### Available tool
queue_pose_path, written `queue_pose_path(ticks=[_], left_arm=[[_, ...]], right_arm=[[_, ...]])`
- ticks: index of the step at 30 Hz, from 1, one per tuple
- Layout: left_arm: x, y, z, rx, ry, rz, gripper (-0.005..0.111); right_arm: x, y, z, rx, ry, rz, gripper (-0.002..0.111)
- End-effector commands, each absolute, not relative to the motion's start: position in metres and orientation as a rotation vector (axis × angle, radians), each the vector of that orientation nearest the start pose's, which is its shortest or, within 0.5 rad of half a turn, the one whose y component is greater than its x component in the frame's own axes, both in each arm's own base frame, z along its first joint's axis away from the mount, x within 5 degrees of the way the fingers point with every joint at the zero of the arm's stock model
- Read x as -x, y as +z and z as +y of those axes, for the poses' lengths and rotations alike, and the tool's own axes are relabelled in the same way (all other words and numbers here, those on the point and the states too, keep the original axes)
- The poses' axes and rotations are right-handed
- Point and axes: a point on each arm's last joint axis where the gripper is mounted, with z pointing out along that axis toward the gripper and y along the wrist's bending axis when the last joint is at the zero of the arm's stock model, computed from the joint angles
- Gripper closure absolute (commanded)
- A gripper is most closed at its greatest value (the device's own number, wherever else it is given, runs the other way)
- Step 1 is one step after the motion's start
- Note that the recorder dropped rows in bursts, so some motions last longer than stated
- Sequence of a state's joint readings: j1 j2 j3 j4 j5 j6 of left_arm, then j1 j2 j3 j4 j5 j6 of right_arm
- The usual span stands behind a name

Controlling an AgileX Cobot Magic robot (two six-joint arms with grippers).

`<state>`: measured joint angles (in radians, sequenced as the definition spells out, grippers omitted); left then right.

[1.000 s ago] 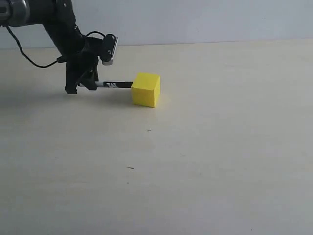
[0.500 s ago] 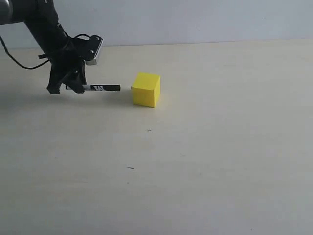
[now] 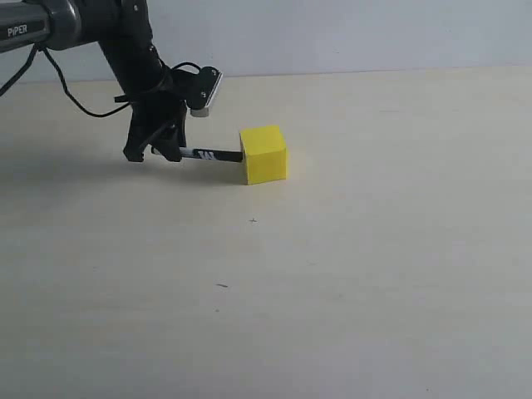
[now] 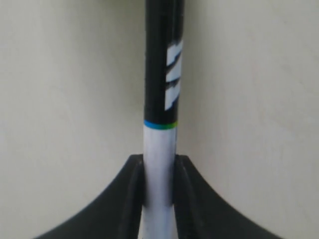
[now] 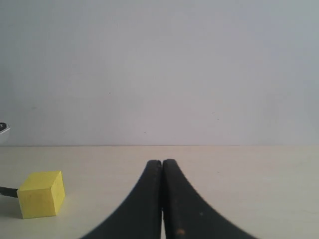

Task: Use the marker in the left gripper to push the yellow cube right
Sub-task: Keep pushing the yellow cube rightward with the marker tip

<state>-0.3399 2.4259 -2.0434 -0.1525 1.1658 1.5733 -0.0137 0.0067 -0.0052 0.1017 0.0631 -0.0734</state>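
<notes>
Lab bench: pale tabletop point(image 3: 332, 291), plain wall point(image 3: 332, 33)

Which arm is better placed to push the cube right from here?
Left. The left claw grips the marker, whose tip reaches the left face of the yellow cube. The right claw is shut, empty and apart from the cube.

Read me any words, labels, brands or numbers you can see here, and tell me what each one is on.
"PIPER": white letters on the grey arm at the left of the exterior view.
The marker, on its black band: white slanted strokes like a logo, not readable as letters.
The yellow cube: no text on the faces shown.
</notes>
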Motion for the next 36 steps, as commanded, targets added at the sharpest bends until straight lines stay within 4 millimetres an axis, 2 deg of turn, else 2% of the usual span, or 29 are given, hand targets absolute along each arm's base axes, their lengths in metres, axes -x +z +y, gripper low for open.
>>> queue_pose_path(ticks=[1, 7, 10, 19, 22, 25, 30, 33, 36], left_arm=[[-0.466, 0.141, -0.157, 2.544, 0.112, -2.070, 0.107], [-0.470, 0.141, -0.141, 2.400, 0.111, -2.209, 0.107], [-0.468, 0.141, -0.147, 2.366, 0.114, -2.240, 0.107], [-0.457, 0.135, -0.204, 2.540, 0.066, -2.172, 0.107], [-0.455, 0.134, -0.211, 2.571, 0.059, -2.148, 0.107], [-0.457, 0.134, -0.209, 2.566, 0.057, -2.155, 0.107], [-0.458, 0.133, -0.189, 2.484, 0.099, -2.151, 0.107], [-0.462, 0.132, -0.176, 2.436, 0.062, -2.169, 0.107], [-0.464, 0.132, -0.174, 2.418, 0.046, -2.210, 0.107]], right_arm=[[-0.056, 0.208, -0.001, -0.029, 0.008, 1.540, 0.108], [-0.056, 0.208, -0.001, -0.029, 0.008, 1.540, 0.108], [-0.056, 0.208, -0.001, -0.029, 0.008, 1.540, 0.108], [-0.056, 0.208, -0.001, -0.029, 0.008, 1.540, 0.108], [-0.056, 0.208, -0.001, -0.028, 0.009, 1.544, 0.108], [-0.056, 0.208, -0.001, -0.028, 0.009, 1.544, 0.108], [-0.056, 0.208, -0.001, -0.028, 0.009, 1.544, 0.108], [-0.056, 0.208, -0.001, -0.028, 0.009, 1.544, 0.108], [-0.056, 0.208, -0.001, -0.028, 0.009, 1.544, 0.108]])
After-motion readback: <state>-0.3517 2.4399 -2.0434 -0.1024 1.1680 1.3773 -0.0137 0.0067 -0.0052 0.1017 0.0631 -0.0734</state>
